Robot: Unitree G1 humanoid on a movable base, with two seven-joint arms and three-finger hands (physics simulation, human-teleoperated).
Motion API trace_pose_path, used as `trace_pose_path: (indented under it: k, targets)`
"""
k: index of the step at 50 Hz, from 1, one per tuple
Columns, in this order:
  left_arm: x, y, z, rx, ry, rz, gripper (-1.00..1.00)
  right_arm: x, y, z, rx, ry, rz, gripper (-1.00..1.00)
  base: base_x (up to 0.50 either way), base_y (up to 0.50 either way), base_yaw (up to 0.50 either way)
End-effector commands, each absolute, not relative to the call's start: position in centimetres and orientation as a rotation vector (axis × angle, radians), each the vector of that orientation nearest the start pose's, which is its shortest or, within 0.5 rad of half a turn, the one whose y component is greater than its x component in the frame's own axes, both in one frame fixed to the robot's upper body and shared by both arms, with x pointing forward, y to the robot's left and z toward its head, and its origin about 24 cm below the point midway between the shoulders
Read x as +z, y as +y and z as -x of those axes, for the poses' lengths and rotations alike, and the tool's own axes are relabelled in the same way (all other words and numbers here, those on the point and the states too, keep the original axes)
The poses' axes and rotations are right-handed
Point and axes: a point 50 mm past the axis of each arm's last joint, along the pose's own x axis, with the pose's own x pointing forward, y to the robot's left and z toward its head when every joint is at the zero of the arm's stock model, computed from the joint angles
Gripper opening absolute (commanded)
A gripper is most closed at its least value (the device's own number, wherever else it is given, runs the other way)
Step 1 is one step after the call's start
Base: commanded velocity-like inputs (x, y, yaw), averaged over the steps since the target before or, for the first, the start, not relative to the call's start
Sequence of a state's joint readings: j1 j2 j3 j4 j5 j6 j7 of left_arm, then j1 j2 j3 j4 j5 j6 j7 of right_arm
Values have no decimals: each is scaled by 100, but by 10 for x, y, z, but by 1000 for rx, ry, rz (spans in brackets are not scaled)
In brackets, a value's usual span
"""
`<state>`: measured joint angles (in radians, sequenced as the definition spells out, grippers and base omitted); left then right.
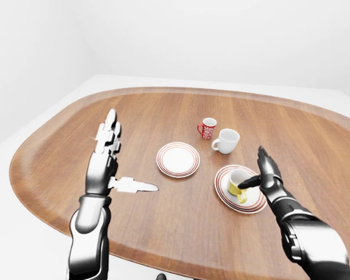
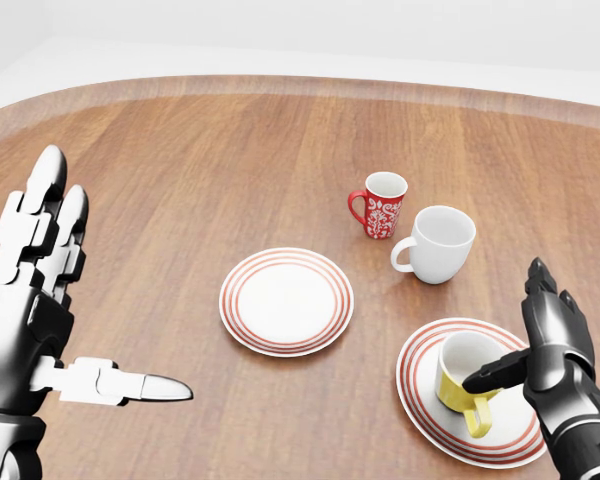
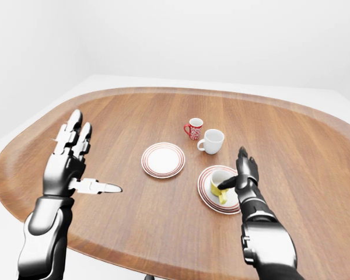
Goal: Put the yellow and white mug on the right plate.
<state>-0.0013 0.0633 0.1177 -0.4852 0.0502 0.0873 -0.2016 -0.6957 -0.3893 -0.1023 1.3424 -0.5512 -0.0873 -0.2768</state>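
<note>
One oval wooden table (image 1: 163,245), white room

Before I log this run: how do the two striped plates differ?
The left plate is bare, while the right plate carries the yellow and white mug. The right robot hand reaches over the right plate, one finger at the mug's rim; the left plate has no hand over it. Both are round, white, red-ringed, flat on the wooden table.
</note>
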Motion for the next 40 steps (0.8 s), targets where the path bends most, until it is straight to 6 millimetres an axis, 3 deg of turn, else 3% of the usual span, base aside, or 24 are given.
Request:
trace_pose_path:
  k: [1,15,22,29,40]
  targets:
    - [145,171,-234,-83,-386,-174,100,12,-278,-333,-291,453,813,100,0,0,0]
    - [147,171,-233,-83,-392,-176,100,50,-269,-360,-224,335,565,100,0,0,0]
    - [146,171,-234,-83,-386,-175,100,88,-260,-373,-145,156,416,100,0,0,0]
    - [146,171,-234,-84,-386,-175,100,113,-258,-370,-124,110,376,100,0,0,0]
    - [151,170,-231,-86,-411,-177,100,173,-242,-343,-72,-224,401,100,0,0,0]
